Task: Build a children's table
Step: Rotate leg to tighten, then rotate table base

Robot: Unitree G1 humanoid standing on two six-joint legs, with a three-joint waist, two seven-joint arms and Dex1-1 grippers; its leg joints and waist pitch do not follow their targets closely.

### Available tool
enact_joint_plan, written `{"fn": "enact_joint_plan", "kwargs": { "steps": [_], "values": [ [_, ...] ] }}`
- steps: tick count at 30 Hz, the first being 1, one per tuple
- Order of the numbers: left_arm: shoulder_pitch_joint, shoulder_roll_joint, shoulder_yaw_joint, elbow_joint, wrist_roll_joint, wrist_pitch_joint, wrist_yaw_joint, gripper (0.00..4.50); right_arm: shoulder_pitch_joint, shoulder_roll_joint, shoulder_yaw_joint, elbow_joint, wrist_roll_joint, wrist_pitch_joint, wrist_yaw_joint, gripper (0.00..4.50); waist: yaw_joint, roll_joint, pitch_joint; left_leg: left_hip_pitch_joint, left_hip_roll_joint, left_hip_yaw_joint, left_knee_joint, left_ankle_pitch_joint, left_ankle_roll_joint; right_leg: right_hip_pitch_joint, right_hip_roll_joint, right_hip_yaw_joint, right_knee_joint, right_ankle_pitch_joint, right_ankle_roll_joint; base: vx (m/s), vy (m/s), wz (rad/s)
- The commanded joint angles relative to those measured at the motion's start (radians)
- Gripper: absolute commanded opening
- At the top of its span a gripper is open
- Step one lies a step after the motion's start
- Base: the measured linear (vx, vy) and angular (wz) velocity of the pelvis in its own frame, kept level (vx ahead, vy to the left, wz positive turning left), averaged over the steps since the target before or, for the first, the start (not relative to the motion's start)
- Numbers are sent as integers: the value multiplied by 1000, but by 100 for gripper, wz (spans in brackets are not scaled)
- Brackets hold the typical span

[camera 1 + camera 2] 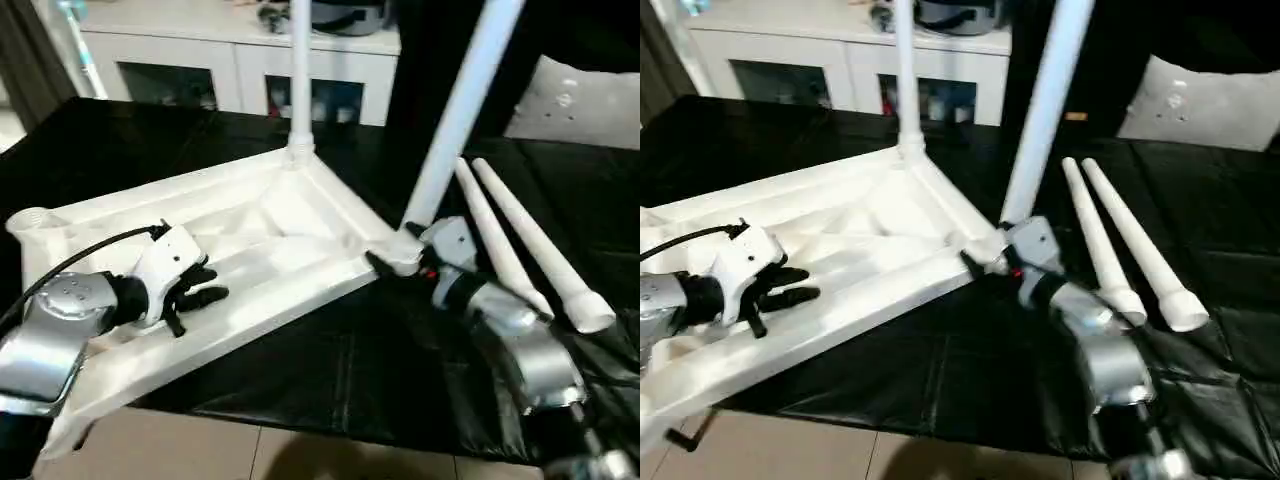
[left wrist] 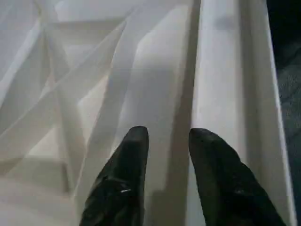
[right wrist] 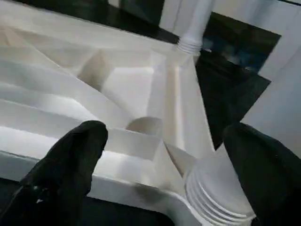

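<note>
Tabletop [image 1: 250, 215] under part-open empty left claw [image 1: 205, 285]; wide-open right claw [image 1: 385, 262] straddles leg [image 1: 455, 120] base.

Both standing legs, far [image 1: 300, 75] and near [image 1: 462, 110], are cut off by the head views' upper edge. The tabletop [image 1: 250, 240] runs off the lower left corner. Items behind the cabinet [image 1: 240, 60] glass are too blurred to identify.

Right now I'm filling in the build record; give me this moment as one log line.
legs fitted: two upright in tabletop | legs loose: two on black cover | left hand: over ribbed underside | right hand: open at near fitted leg
</note>
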Motion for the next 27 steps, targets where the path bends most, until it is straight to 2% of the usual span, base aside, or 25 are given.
{"fn": "enact_joint_plan", "kwargs": {
  "steps": [1, 3, 4, 5, 7, 9, 10, 12, 14, 15, 16, 17, 19, 21, 22, 27],
  "values": [
    [3, 30, -10, -27, -12, -23, -31, 194, -49, -33, -37, 99, -20, -44, 1, 450, -7, 7, -59, 6, 31, -8, -74, -247, 25, 46, -60, 54, -65, -370, -164, 0, 0, 0],
    [6, 43, -22, -29, -8, -43, -46, 197, -92, -45, -43, 170, -32, -72, -14, 450, -8, 7, -61, 6, 32, -8, -73, -242, 26, 46, -59, 54, -62, -350, -177, 0, 0, 0],
    [4, 58, -37, -27, -1, -55, -57, 210, -160, -52, -55, 277, -44, -120, -53, 450, -9, 7, -60, 7, 31, -8, -71, -253, 24, 44, -62, 53, -61, -358, -185, 0, 0, 0],
    [3, 62, -41, -26, 2, -60, -60, 229, -178, -53, -58, 305, -48, -133, -67, 450, -12, 7, -61, 5, 30, -9, -71, -257, 22, 45, -61, 52, -60, -365, -189, 0, 0, 0],
    [-2, 65, -41, -20, 2, -63, -63, 239, -201, -55, -48, 326, -63, -142, -79, 450, -8, 7, -59, 9, 30, -4, -67, -249, 17, 43, -60, 55, -63, -368, -186, 0, 0, 0],
    [-12, 81, -40, -6, 11, -65, -68, 238, -191, -49, -26, 282, -54, -122, -26, 450, -8, 4, -64, 1, 30, -6, -68, -221, 26, 52, -57, 55, -54, -321, -181, 0, 0, 0],
    [-16, 89, -36, 4, 19, -65, -63, 244, -176, -44, -17, 251, -48, -109, -1, 450, -10, -2, -64, -1, 29, -5, -68, -215, 31, 54, -56, 55, -53, -313, -181, 0, 0, 0],
    [-23, 98, -26, 26, 33, -70, -47, 280, -143, -38, -2, 195, -43, -81, 23, 450, -10, 1, -63, -1, 30, -5, -68, -203, 40, 54, -56, 55, -53, -313, -178, 0, 0, 0],
    [-49, 95, -3, 92, 73, -91, 29, 275, -85, -32, 20, 112, -29, -25, 52, 450, -10, 5, -62, 1, 28, -5, -68, -214, 41, 52, -52, 54, -57, -329, -165, 0, 0, 0],
    [-57, 97, 3, 107, 78, -82, 49, 279, -71, -31, 30, 103, -31, -18, 48, 450, -11, 7, -62, 2, 30, -6, -69, -220, 38, 52, -53, 54, -58, -336, -162, 0, 0, 0],
    [-62, 101, 6, 115, 82, -68, 62, 279, -58, -32, 39, 94, -35, -9, 43, 450, -13, 5, -63, 2, 31, -8, -70, -230, 28, 52, -55, 52, -59, -351, -163, 0, 0, 0],
    [-64, 105, 8, 121, 87, -56, 71, 303, -44, -34, 47, 81, -42, 2, 38, 450, -13, 5, -63, 2, 31, -8, -70, -230, 28, 52, -55, 52, -59, -351, -163, 0, 0, 0],
    [-69, 122, 20, 142, 114, -7, 115, 303, 17, -41, 77, 23, -73, 46, 8, 450, -11, 8, -59, 6, 31, -8, -72, -252, 19, 47, -53, 53, -63, -376, -155, 0, 0, 0],
    [-71, 130, 24, 152, 131, 8, 138, 303, 45, -38, 81, -3, -91, 69, -12, 450, -12, 8, -59, 7, 30, -10, -72, -272, 18, 46, -54, 51, -66, -408, -143, 0, 0, 0],
    [-71, 139, 25, 164, 153, 24, 164, 303, 70, -25, 75, -25, -105, 99, -39, 450, -11, 11, -59, 8, 29, -10, -72, -273, 16, 45, -55, 52, -69, -420, -138, 0, 0, 0],
    [-73, 143, 32, 199, 190, 58, 221, 303, 89, 10, 68, -39, -128, 148, -99, 450, -13, 11, -58, 10, 30, -14, -74, -289, 9, 41, -57, 51, -73, -435, -131, 0, 0, 0]
  ]
}}
